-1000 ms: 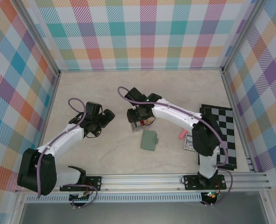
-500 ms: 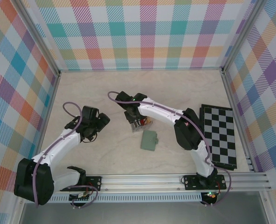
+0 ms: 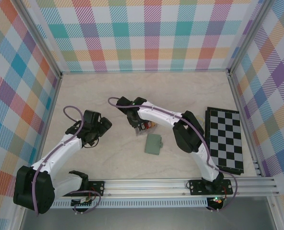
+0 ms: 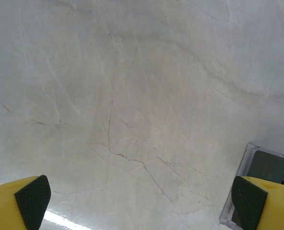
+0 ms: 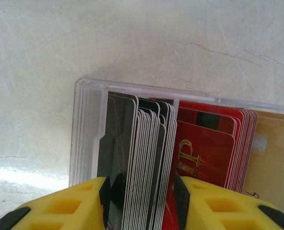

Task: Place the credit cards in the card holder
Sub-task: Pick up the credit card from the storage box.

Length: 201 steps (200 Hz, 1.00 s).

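The credit cards stand upright in a clear rack (image 5: 87, 134) at mid-table: a black stack (image 5: 142, 158) on the left and a red stack (image 5: 204, 148) on the right. My right gripper (image 5: 141, 201) reaches down over the rack, its pads closing in on either side of the black stack. From above, the right gripper (image 3: 138, 125) covers the rack's left end, with the coloured cards (image 3: 150, 126) showing beside it. The card holder (image 3: 154, 144), a sage-green wallet, lies shut just in front of the rack. My left gripper (image 3: 101, 127) hovers open over bare table left of the rack, its fingertips (image 4: 32, 199) spread wide.
A chessboard (image 3: 225, 139) lies at the right side of the table. The rack's corner (image 4: 264, 167) shows at the lower right of the left wrist view. Plaid walls close in the table on three sides.
My right arm has lowered its gripper over the rack's left end, and its jaws have narrowed on the black cards. The left gripper drew back slightly to the left.
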Motion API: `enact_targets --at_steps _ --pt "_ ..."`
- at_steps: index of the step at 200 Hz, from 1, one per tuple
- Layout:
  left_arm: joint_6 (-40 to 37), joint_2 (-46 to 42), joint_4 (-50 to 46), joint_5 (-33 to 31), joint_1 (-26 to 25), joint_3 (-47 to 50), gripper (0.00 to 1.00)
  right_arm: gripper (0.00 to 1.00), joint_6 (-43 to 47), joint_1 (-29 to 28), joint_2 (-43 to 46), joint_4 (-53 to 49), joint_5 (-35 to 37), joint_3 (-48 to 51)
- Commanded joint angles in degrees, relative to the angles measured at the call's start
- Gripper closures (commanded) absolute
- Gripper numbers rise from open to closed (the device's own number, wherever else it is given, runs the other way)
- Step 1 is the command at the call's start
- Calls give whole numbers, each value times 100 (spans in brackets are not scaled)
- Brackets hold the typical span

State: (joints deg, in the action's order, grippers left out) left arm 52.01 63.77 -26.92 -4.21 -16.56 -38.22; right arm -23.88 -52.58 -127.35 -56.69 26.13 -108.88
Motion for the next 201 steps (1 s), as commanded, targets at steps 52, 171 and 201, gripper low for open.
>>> enact_targets --at_steps 52,171,201 --pt "11 -59 -16 -3 74 74 1 63 1243 258 208 404 106 623" --pt "-51 89 63 195 78 -19 1 55 1157 448 139 187 -309 358" --pt "-68 141 48 253 73 -54 1 57 984 433 69 57 76 281"
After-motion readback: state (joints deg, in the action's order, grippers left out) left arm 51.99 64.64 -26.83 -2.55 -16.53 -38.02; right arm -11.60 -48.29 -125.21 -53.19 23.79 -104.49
